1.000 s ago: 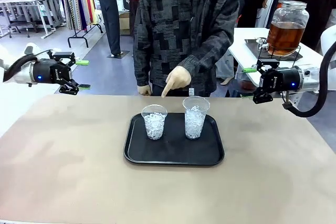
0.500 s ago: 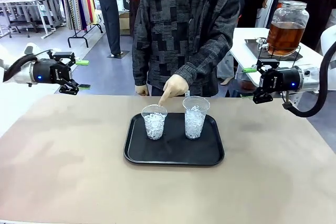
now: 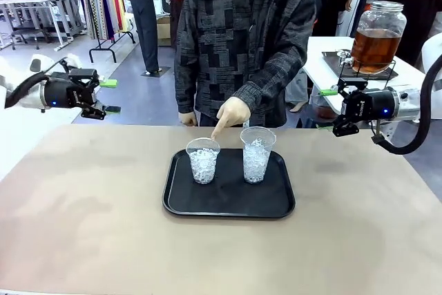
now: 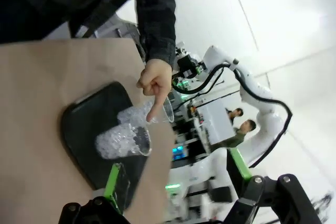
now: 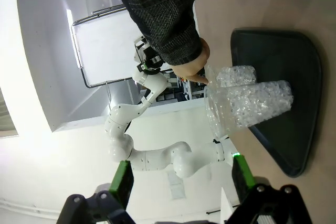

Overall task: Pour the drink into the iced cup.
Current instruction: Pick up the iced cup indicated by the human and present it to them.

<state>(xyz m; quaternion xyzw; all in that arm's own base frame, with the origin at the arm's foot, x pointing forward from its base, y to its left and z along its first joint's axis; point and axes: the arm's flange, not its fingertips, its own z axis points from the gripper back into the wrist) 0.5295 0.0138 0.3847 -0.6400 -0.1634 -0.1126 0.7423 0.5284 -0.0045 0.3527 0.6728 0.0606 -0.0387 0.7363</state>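
No text, number or sign is coming through clearly enough to read in any view. In the front view, a faint line of pale print is running along the black body of the left gripper (image 3: 108, 96), and a similar one is sitting on the right gripper (image 3: 331, 110). Both are showing too small and blurred to make out.

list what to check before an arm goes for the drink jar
1. Shorter cup and taller cup upright on the tray, iced: ok
2. Target known, the person's hand points at the shorter cup: ok
3. Left gripper and right gripper open, empty: ok
4. Space above that cup free: not ok, the hand is at its rim
5. Jar holds drink: ok
6. Jar's outlet ready: cannot tell
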